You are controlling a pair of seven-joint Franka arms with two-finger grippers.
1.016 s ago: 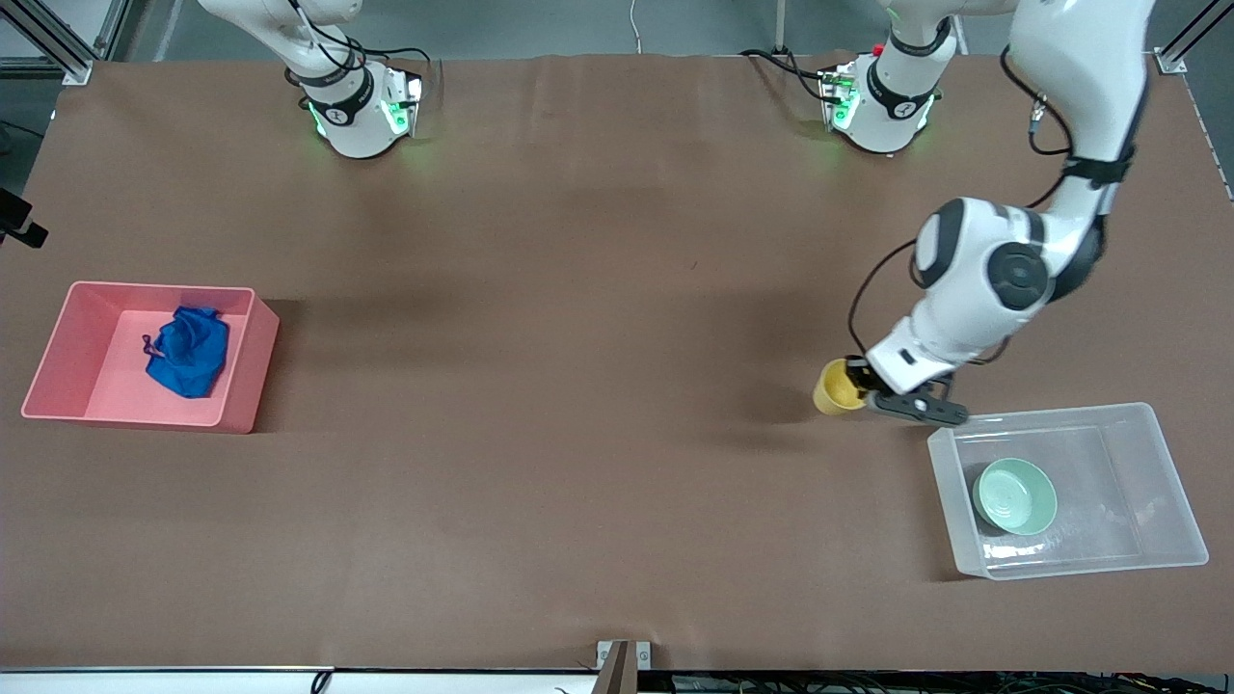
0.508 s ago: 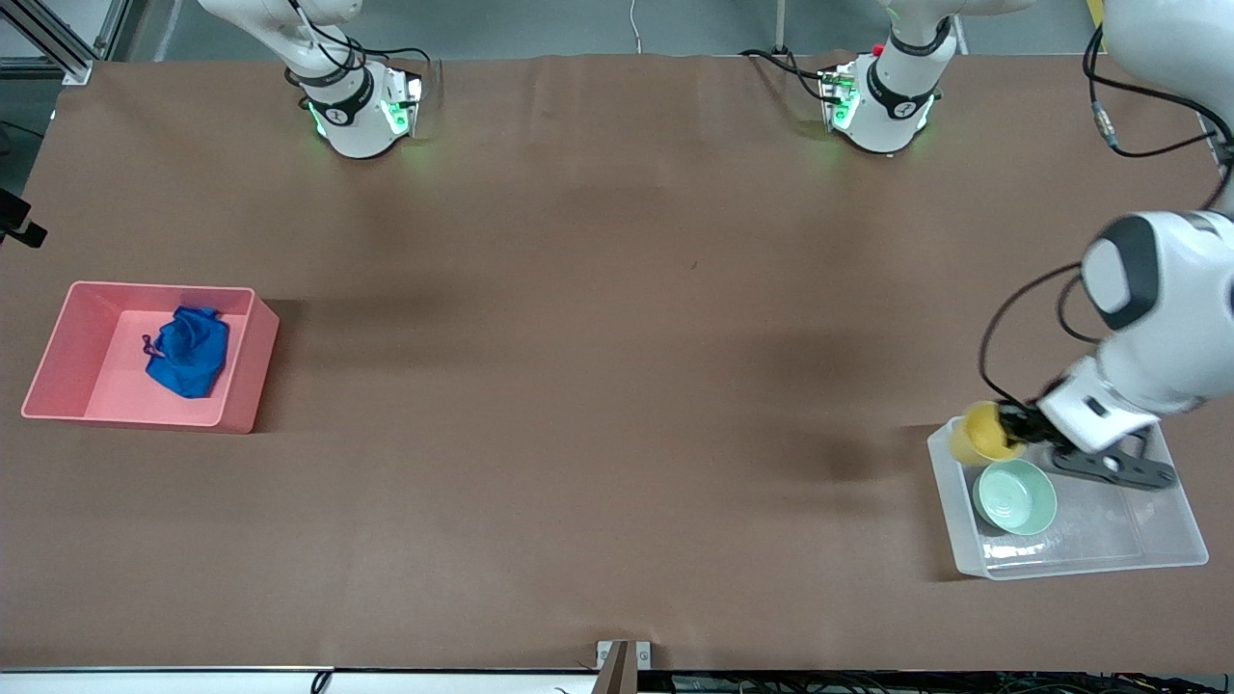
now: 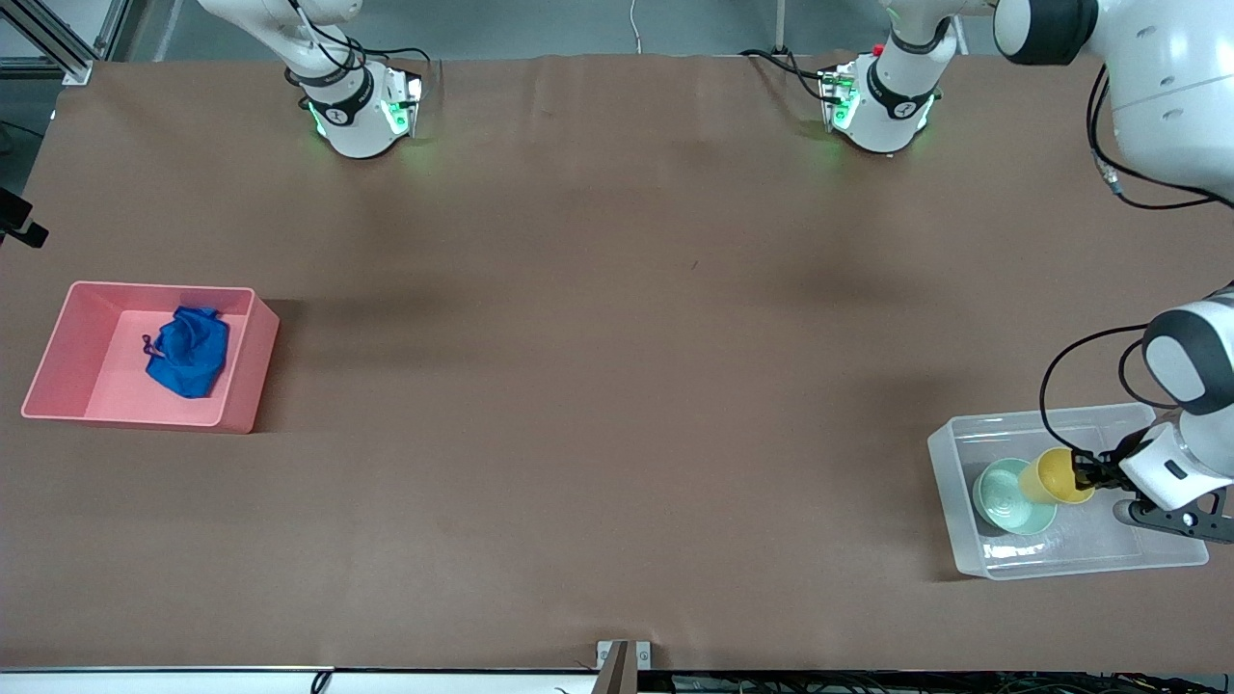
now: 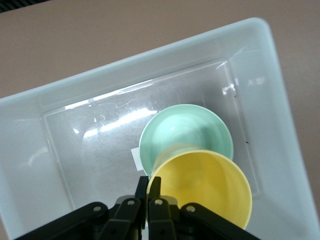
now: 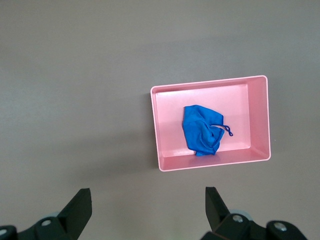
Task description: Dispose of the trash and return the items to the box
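My left gripper [image 3: 1092, 474] is shut on the rim of the yellow cup [image 3: 1056, 477] and holds it tilted over the see-through box [image 3: 1060, 420], partly above the mint-green bowl [image 3: 1007, 497] that lies in the box. In the left wrist view the fingers [image 4: 150, 190] pinch the cup's [image 4: 205, 187] wall, with the bowl [image 4: 182, 131] and the box's [image 4: 125, 65] white label under it. The blue trash [image 3: 188, 351] lies in the pink bin [image 3: 246, 371]; it also shows in the right wrist view [image 5: 202, 130]. My right gripper [image 5: 148, 202] is open, empty and high above the table.
The pink bin [image 5: 260, 117] stands at the right arm's end of the table, the box at the left arm's end. Both arm bases [image 3: 357, 106] stand along the table's edge farthest from the front camera.
My left gripper has carried the yellow cup from the bare table beside the box to over the box's inside, above the bowl. The right arm has not moved.
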